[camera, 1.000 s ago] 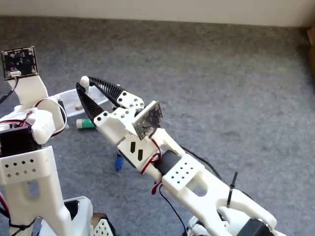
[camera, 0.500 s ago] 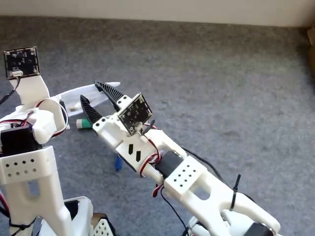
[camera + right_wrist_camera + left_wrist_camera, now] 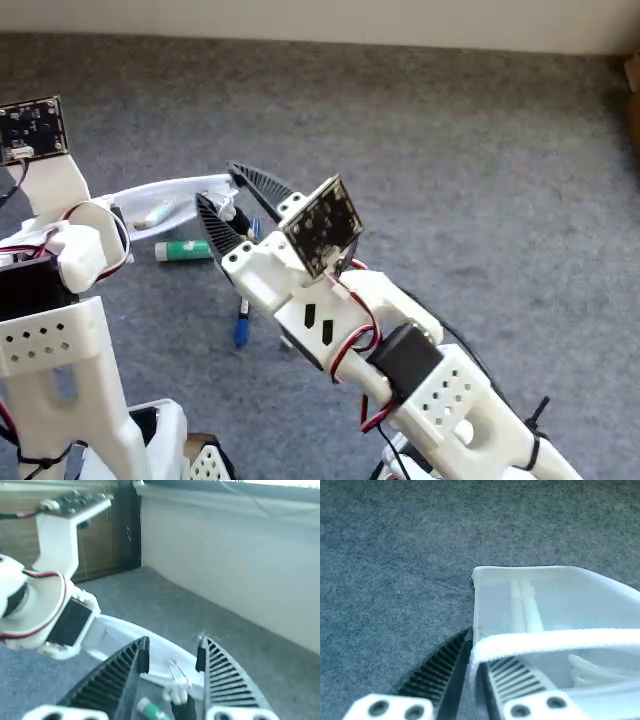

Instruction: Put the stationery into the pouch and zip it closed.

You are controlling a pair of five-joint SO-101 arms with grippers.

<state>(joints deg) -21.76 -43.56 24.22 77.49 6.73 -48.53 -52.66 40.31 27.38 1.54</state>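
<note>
The white see-through mesh pouch (image 3: 165,192) sits left of centre in the high view, lifted off the grey felt-covered counter (image 3: 480,150). Its mouth end points toward the middle of the frame. The left gripper (image 3: 476,652) is pinching the pouch's rim: in the left wrist view one black ribbed finger lies outside the mesh and the other shows through it from inside. Two pale stick-shaped items (image 3: 525,605) lie side by side inside the pouch, seen through its wall. More pale shapes lie inside toward the lower right of that frame, too vague to name.

The right gripper (image 3: 215,183) has its black ribbed fingers spread apart and holds nothing. In the high view its tips straddle the free end of the pouch. In the right wrist view the pouch's edge crosses the gap between the fingers. I cannot tell whether the fingers touch it.

A green-and-white glue stick (image 3: 185,250) lies on the counter just below the pouch, beside the lower finger of the right gripper. A blue pen (image 3: 242,325) lies further down the frame, partly hidden by the right arm.
</note>
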